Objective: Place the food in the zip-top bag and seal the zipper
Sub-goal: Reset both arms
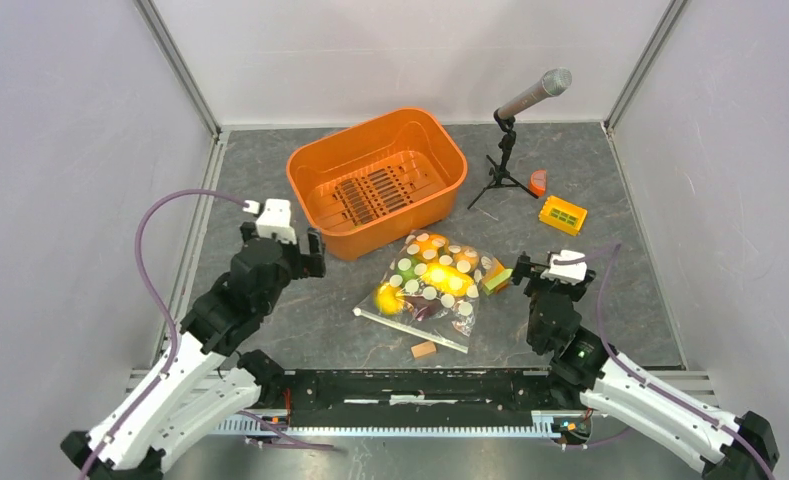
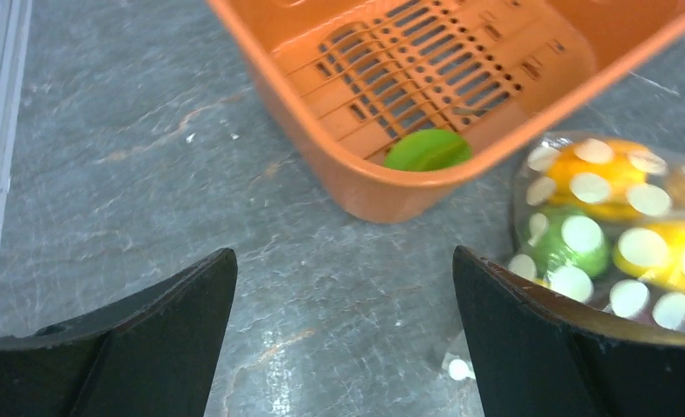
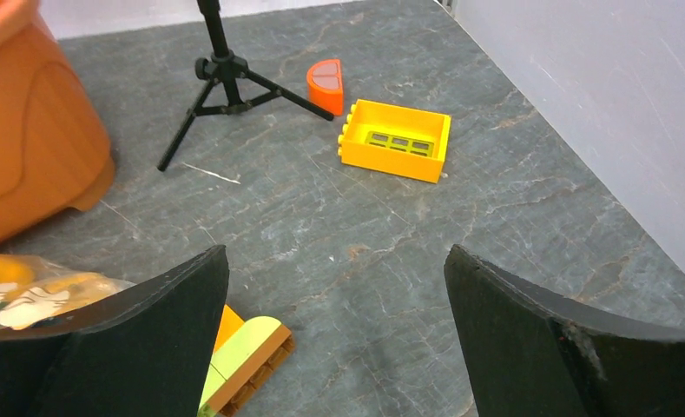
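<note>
Top view: both arms hover well above the table. The left gripper [image 1: 310,255] sits at 9 o'clock of the zip-top bag [image 1: 435,285] and the right gripper [image 1: 532,272] at 3 o'clock, both spread and empty. The bag lies flat at 5 o'clock of the orange basket [image 1: 300,170], with the food [image 1: 440,275] inside and the zipper [image 1: 410,328] along its near edge; sealed or not, we cannot tell.

Left wrist: the left gripper [image 2: 343,254] gapes over bare table, with the basket [image 2: 425,195] at 12 o'clock and the bag [image 2: 616,226] at 3.

Right wrist: the right gripper [image 3: 334,252] holds nothing. A yellow block [image 3: 396,139] lies at 12 o'clock and a bag corner [image 3: 26,291] at 9.
</note>
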Tool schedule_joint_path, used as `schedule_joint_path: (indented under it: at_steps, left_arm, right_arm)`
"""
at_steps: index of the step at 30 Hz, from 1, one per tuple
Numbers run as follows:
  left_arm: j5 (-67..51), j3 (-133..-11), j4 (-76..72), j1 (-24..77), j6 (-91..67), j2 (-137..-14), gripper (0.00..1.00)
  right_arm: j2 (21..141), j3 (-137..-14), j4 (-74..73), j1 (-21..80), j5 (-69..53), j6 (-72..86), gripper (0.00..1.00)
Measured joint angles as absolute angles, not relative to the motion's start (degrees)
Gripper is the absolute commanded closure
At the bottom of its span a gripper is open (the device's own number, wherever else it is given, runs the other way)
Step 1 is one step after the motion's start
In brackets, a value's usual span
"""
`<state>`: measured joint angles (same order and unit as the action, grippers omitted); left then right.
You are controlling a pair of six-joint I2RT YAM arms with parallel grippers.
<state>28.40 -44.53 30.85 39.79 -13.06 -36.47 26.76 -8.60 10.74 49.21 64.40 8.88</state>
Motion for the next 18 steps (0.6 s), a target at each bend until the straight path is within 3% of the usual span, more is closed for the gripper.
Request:
schedule_joint_path:
  at_steps: [8, 13, 18]
  left_arm:
    - [8.03, -44.34, 25.36, 12.88, -15.57, -43.35, 0.0]
    - [5.3, -43.68, 23.33, 10.2, -20.18, -48.88, 0.0]
    - [7.2, -43.42, 22.72, 10.2, -23.79, -45.28, 0.0]
  right_arm:
    - [21.89, -9.13, 7.88, 48.95, 54.74, 10.55, 0.02]
    - [27.35, -10.09, 6.76, 46.92, 50.24, 12.32, 0.02]
    - [32.84, -12.8, 4.99, 31.2, 38.35, 14.13, 0.02]
